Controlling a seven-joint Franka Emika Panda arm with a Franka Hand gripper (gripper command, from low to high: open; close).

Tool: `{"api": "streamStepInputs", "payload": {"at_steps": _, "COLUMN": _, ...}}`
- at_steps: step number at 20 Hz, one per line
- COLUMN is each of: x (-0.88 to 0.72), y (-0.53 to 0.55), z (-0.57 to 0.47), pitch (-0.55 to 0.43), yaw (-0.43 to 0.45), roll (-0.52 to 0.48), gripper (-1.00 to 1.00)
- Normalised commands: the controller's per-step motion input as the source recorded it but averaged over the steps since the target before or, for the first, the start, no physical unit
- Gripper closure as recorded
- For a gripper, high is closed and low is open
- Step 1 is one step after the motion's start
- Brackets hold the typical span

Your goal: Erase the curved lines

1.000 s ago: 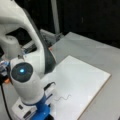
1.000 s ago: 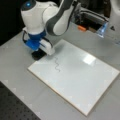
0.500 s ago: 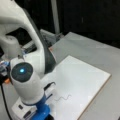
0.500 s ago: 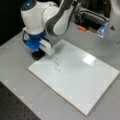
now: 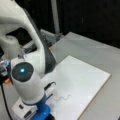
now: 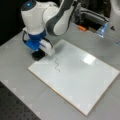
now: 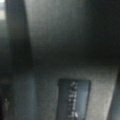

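- The grey table (image 6: pixel 17 82) carries everything in both front views; in a front view its near left corner shows a dark perforated surface (image 6: pixel 15 110).
- The white Panda arm (image 6: pixel 55 17) bends down over the board's left corner in a front view; its joint cap with a blue light (image 5: pixel 22 70) shows in a front view.
- The white board (image 6: pixel 82 77) lies flat on the table, with a bright glare patch (image 6: pixel 89 59) toward its far right part.
- The gripper (image 6: pixel 38 55), below a blue mount, sits low at the board's left corner, just off the edge; I cannot tell how its jaws stand.
- The curve lines (image 6: pixel 57 64), a thin dark squiggle, lie on the board just right of the gripper, unerased; they show in both front views (image 5: pixel 63 97).
- The wrist view shows dark blurred surfaces and a dark panel with white marks.
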Motion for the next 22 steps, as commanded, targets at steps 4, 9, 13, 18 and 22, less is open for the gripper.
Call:
{"api": "streamStepInputs", "payload": {"at_steps": 4, "x": -0.10, "y": 0.06, "z": 0.25, "pitch": -0.009, "yaw": -0.184, "roll": -0.209, "gripper": 1.00}}
{"api": "streamStepInputs", "payload": {"at_steps": 9, "x": -0.16, "y": 0.12, "z": 0.41, "pitch": 0.068, "yaw": -0.097, "roll": -0.250, "gripper": 1.00}}
{"api": "streamStepInputs", "payload": {"at_steps": 13, "x": -0.16, "y": 0.15, "z": 0.19, "pitch": 0.074, "yaw": -0.033, "roll": -0.172, "gripper": 1.00}}
{"api": "streamStepInputs", "payload": {"at_steps": 18, "x": -0.14, "y": 0.14, "z": 0.09, "pitch": 0.068, "yaw": -0.014, "roll": -0.093, "gripper": 1.00}}
{"api": "streamStepInputs", "payload": {"at_steps": 22, "x": -0.16, "y": 0.17, "z": 0.14, "pitch": 0.072, "yaw": -0.071, "roll": 0.032, "gripper": 1.00}}
